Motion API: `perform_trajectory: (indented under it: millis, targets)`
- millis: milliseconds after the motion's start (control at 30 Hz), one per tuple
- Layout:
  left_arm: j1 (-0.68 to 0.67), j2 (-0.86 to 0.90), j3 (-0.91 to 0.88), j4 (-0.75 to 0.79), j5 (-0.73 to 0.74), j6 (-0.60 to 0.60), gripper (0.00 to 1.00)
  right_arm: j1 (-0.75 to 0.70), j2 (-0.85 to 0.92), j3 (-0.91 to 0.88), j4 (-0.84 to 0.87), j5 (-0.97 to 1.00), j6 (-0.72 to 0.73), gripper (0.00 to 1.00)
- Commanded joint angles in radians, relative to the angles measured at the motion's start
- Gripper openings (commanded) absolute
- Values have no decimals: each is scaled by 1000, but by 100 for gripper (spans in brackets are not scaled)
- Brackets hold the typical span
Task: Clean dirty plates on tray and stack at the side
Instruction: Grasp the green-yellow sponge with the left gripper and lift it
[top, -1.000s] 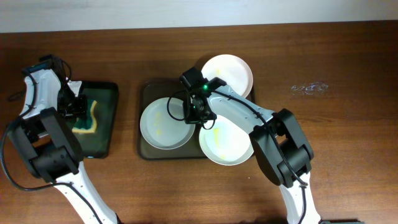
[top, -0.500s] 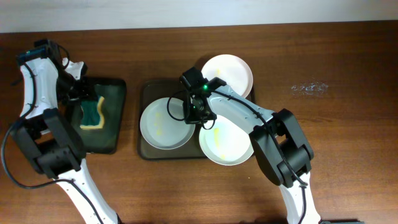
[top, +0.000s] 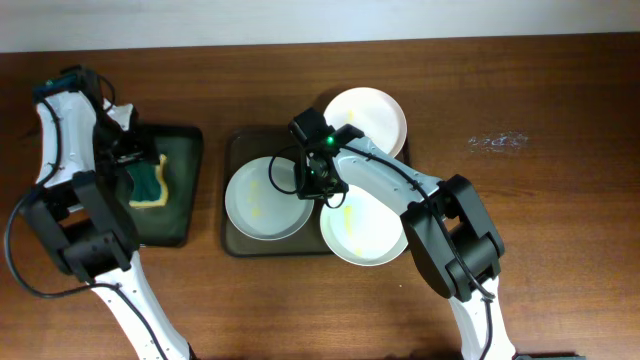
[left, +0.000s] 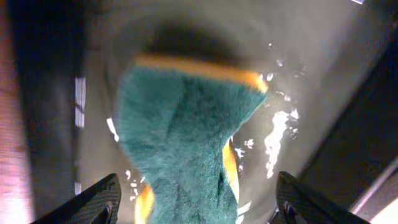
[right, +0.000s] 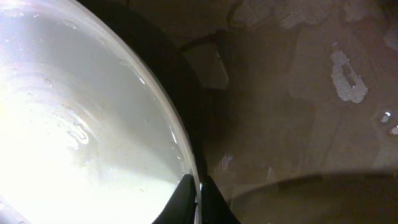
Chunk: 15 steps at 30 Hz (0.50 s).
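Tray (top: 231, 243): we see 3 plates (top: 366, 232) packed close, two overhang its rim.
Left plate (top: 262, 205) rim: pinched by right gripper (top: 318, 184); its arm (top: 400, 180) spans tray ctr.
Btwn tray & black tray (top: 186, 225): bare strip, passable.
Table (top: 540, 220) right side: open.

Glossy plates (top: 265, 200), fuzzy sponge (left: 180, 137), seemingly wet black tray (left: 205, 31), wood-grain table (top: 540, 230)

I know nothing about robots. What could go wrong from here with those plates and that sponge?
1. The right end effector pinches only the thin rim of the gripped plate. The plate is glossy, so it might slip if lifted.
2. The far plate and near plate overhang the brown tray close by, and moving the gripped plate could knock them.
3. The left end effector is open around the sponge, which looks wet and may drip.
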Motion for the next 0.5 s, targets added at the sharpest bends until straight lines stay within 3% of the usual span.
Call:
perform_trajectory:
  millis: [0,400,433,467]
  targets:
    - [2,-39,62,-42,-40,-106,68,3,33,-11,-11,13,4,6]
    - [-45,-38,-218,166,-21,-56,62,3,33,-11,-12,13,3,6]
    - [-45,-38,-225,173,-21,-56,56,3,33,-11,-16,13,3,5]
    - [-45,-38,-227,183,-20,-56,36,3,33,-11,-18,13,3,6]
